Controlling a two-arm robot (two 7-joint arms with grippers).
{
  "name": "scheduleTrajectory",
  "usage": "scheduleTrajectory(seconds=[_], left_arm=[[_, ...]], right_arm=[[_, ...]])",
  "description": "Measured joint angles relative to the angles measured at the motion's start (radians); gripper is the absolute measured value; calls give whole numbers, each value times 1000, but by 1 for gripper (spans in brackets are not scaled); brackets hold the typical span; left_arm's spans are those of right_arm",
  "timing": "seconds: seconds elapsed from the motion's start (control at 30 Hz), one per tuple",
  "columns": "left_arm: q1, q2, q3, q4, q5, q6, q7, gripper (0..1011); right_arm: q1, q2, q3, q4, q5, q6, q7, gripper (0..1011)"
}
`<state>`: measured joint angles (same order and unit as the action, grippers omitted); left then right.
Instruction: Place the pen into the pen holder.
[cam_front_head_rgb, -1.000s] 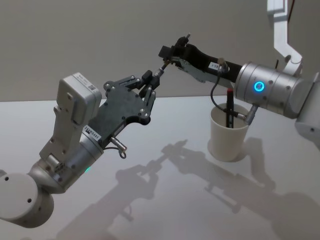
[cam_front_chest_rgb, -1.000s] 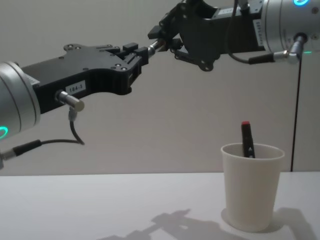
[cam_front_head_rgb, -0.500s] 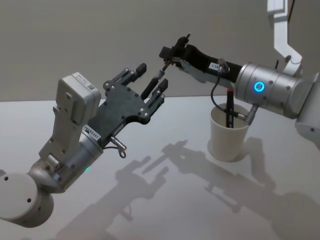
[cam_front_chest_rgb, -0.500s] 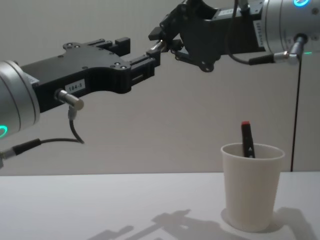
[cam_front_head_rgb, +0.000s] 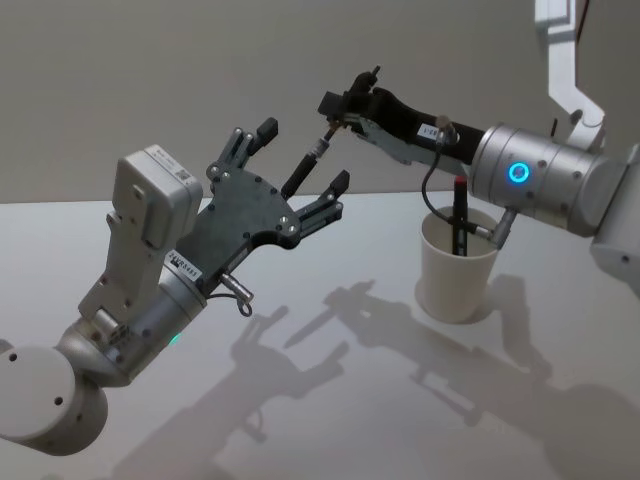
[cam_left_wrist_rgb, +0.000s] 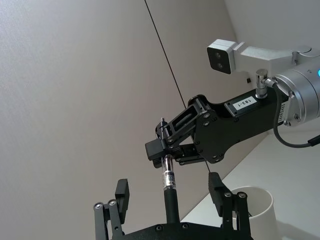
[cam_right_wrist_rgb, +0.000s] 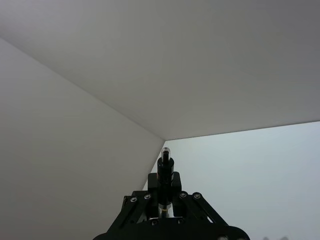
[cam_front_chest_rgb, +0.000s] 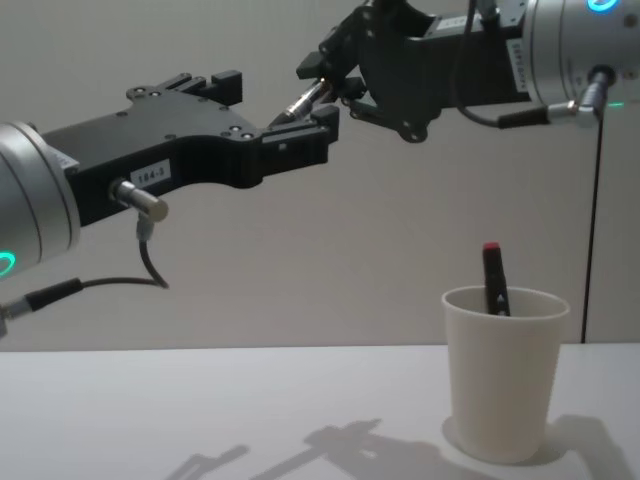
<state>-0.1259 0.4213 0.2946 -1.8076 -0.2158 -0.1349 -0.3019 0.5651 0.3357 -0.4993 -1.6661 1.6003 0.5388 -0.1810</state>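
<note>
A black pen (cam_front_head_rgb: 305, 160) hangs in the air, slanting, with my right gripper (cam_front_head_rgb: 330, 112) shut on its upper end. My left gripper (cam_front_head_rgb: 302, 155) is open, its fingers spread wide on either side of the pen's lower part without touching it. The left wrist view has the pen (cam_left_wrist_rgb: 170, 190) running up between the spread fingers into the right gripper (cam_left_wrist_rgb: 161, 150). The pen holder (cam_front_head_rgb: 455, 280), a white paper cup, stands on the table to the right, below the right arm. In the chest view the pen (cam_front_chest_rgb: 303, 100) is well above and left of the cup (cam_front_chest_rgb: 503, 385).
Another dark pen with a red cap (cam_front_head_rgb: 459, 215) stands inside the cup. The pale table (cam_front_head_rgb: 350, 400) carries the arms' shadows. A plain wall is behind.
My left gripper has opened from shut on the pen to wide open. The pen stays in the right gripper, which has not moved.
</note>
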Motion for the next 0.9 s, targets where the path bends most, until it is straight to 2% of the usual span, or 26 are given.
scheduleTrajectory(seconds=[0.07,0.47,0.67,0.9], left_arm=[[0,0,0,0,0,0,0,1001],[0,0,0,0,0,1,-1,1001],[0,0,0,0,0,1,-1,1001],[0,0,0,0,0,1,-1,1001]], right_arm=[[2,2,0,-2,-4,0,0,133],[29,34,24,-34,-68,-3,2,133],[41,77,51,-66,-119,-5,0,133],[44,145,84,-110,-182,-5,-13,133]])
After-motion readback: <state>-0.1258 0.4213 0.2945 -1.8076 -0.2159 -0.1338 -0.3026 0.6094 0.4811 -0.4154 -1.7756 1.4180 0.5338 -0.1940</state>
